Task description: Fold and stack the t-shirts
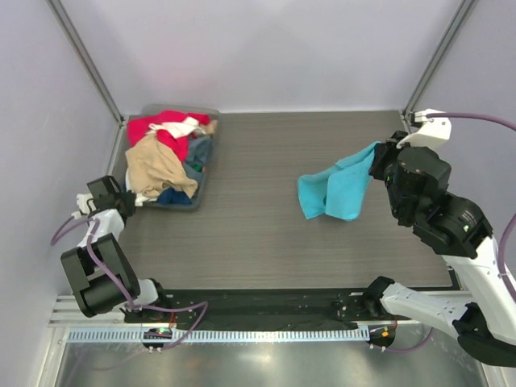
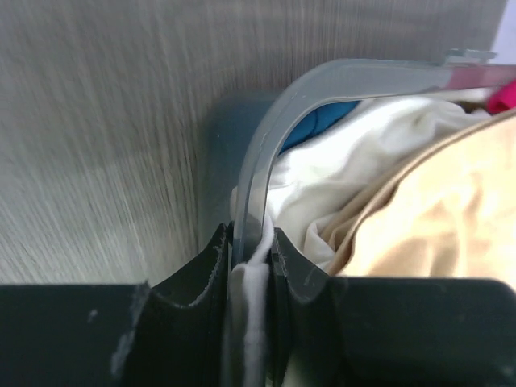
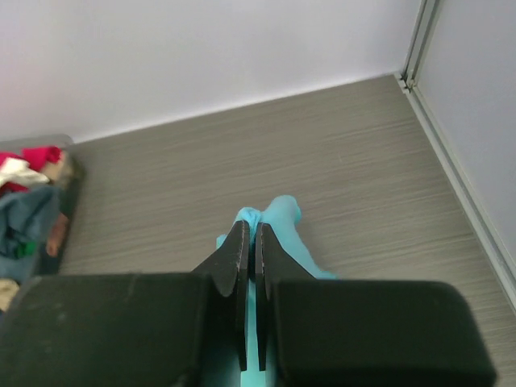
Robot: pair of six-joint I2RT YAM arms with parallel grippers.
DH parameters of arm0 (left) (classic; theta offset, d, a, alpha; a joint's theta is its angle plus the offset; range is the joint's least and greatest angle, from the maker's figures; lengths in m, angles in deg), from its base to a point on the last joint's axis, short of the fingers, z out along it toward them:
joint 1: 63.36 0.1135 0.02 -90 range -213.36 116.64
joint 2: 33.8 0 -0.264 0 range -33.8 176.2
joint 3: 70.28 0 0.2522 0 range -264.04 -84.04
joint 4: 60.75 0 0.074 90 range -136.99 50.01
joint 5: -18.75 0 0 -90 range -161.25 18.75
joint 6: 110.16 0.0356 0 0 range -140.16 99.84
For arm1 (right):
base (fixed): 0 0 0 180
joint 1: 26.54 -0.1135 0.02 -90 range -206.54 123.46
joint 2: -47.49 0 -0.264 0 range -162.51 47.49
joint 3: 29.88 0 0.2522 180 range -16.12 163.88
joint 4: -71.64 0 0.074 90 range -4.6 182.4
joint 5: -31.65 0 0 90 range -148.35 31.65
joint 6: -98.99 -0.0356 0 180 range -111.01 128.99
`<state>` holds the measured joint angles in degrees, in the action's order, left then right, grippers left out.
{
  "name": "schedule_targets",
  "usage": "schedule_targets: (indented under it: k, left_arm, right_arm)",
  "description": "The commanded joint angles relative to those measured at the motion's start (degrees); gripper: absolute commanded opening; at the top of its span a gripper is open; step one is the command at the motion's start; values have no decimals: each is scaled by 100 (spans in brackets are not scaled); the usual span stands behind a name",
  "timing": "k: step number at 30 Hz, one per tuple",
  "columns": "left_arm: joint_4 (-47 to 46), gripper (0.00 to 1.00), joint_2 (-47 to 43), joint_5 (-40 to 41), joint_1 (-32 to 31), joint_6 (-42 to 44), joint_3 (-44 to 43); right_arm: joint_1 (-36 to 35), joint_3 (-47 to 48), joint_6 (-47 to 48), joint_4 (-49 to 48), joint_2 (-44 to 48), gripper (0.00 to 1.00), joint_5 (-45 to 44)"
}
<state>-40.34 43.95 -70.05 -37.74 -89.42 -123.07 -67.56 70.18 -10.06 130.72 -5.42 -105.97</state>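
Note:
The turquoise t-shirt (image 1: 334, 189) hangs bunched from my right gripper (image 1: 377, 157), its lower part resting on the table at right of centre. In the right wrist view my right gripper (image 3: 251, 230) is shut on a fold of this shirt (image 3: 282, 222). The red (image 1: 157, 125), cream-white (image 1: 184, 127), tan (image 1: 157, 165) and dark blue-grey (image 1: 199, 151) t-shirts lie heaped in the clear grey bin (image 1: 181, 108) at the back left. My left gripper (image 1: 133, 197) is at the bin's near left corner. In the left wrist view it (image 2: 251, 238) is shut on the bin's rim (image 2: 322, 85), with a strip of cream-white cloth (image 2: 322, 185) pinched in beside the rim.
The tan shirt (image 2: 435, 210) and a blue one (image 2: 322, 121) press against the bin wall. Metal frame posts stand at the back corners. The grey walls close in left and right. The bin also shows at the left edge of the right wrist view (image 3: 68, 173).

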Motion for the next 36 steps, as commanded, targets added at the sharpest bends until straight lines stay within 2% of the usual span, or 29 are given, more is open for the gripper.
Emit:
schedule_targets:
  k: [1,3,5,7,9,13,14,15,16,17,19,20,23,24,27,28,30,32,33,34,36]
  left_arm:
    - [-900,0,-191,1119,477,-1536,316]
    - [-1130,0,133,1130,496,-1505,-103]
    - [-931,0,781,989,505,-1214,-630]
    - [-929,0,1091,979,496,-1353,-966]
    - [-1455,0,1521,1006,505,-1477,-1115]
    - [-1070,0,2199,735,435,-1117,-2160]
    - [-1052,4,2330,542,434,-1091,-2292]
    - [-948,14,2515,296,443,-995,-2616]
    - [-790,27,2551,-289,487,-924,-2732]
    - [-388,58,2517,-434,496,-854,-2820]
    - [-314,74,2079,-646,487,-686,-2507]
    - [-314,86,1868,-725,487,-642,-2331]
    - [-8,99,753,-630,470,-239,-1673]
    - [124,100,480,-620,452,-116,-1504]
    - [678,100,-732,-480,452,394,-924]
    - [810,100,-1110,-419,452,482,-792]
    - [1083,100,-2094,-304,434,772,-449]
    - [1433,100,-2971,-251,434,1113,-369]
    - [1548,100,-3229,-173,434,1264,-430]
    - [1767,100,-3458,-163,434,1396,-483]
    - [1891,100,-3976,-154,434,1720,-666]
  right_arm:
    - [6,-52,-55,-384,0,1,208]
    - [6,-105,-55,-384,-53,1,349]
    - [6,-201,-46,-375,-79,1,490]
    - [6,-306,-55,-384,-150,1,551]
    - [6,-359,-73,-392,-194,1,648]
    - [6,-614,-117,-427,-220,1,824]
    - [6,-667,-117,-436,-229,1,815]
    - [6,-711,-117,-436,-229,1,789]
    - [6,-807,-108,-436,-229,1,702]
    - [6,-834,-90,-436,-229,1,623]
    - [6,-948,-73,-454,-203,1,342]
    - [14,-992,-73,-471,-185,1,297]
    - [41,-1063,-125,-647,-394,1,620]
    - [50,-1063,-125,-717,-500,1,813]
    - [50,-783,146,-1077,-1279,1,2278]
    - [50,-442,591,-1243,-1571,1,3788]
    - [6,129,832,-1236,-2342,1,4827]
    - [-29,1350,1077,-973,-2697,1,5330]
    - [-21,1772,1209,-920,-2942,1,5489]
    - [-29,2594,1306,-841,-3014,1,5735]
    - [-29,3293,1483,-814,-3077,1,5746]
